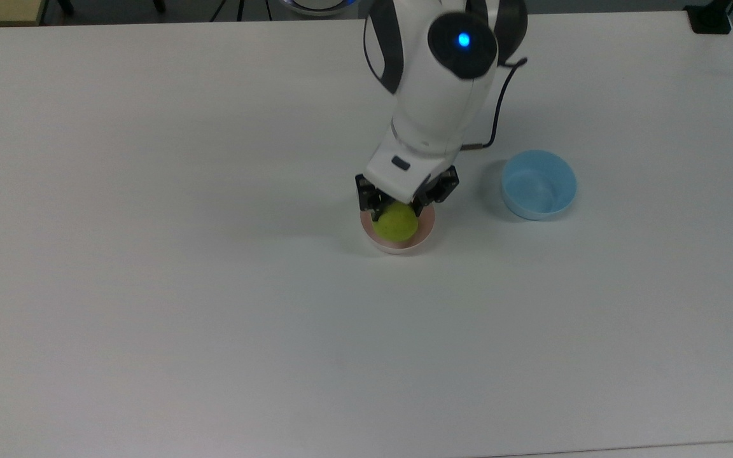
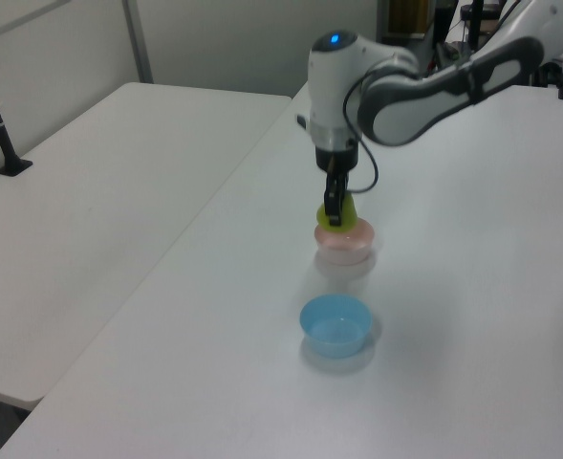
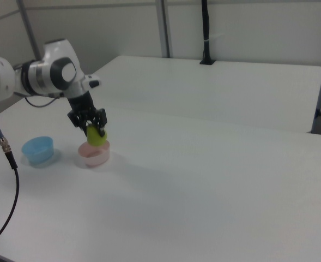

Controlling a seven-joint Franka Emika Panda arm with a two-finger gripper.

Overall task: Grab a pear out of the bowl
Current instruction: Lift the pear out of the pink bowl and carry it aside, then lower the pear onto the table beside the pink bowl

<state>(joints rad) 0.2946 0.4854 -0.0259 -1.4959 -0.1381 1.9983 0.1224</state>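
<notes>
In the left view, a light blue bowl (image 2: 335, 325) sits nearest on the white table (image 2: 472, 316), well apart from the action. Just beyond it stands the pale pink bowl (image 2: 343, 244), and directly above its rim hangs the yellow-green pear (image 2: 337, 216), clear of the bowl and pinched between the 2 dark fingers of the gripper (image 2: 333, 208). The white Franka arm (image 2: 405, 81) reaches in from the far side, wrist pointing straight down. The right view confirms it: the pear (image 3: 97, 137) hangs above the pink bowl (image 3: 93, 154), clamped in the gripper (image 3: 95, 130), with the blue bowl (image 3: 38, 150) at the right view's left.
</notes>
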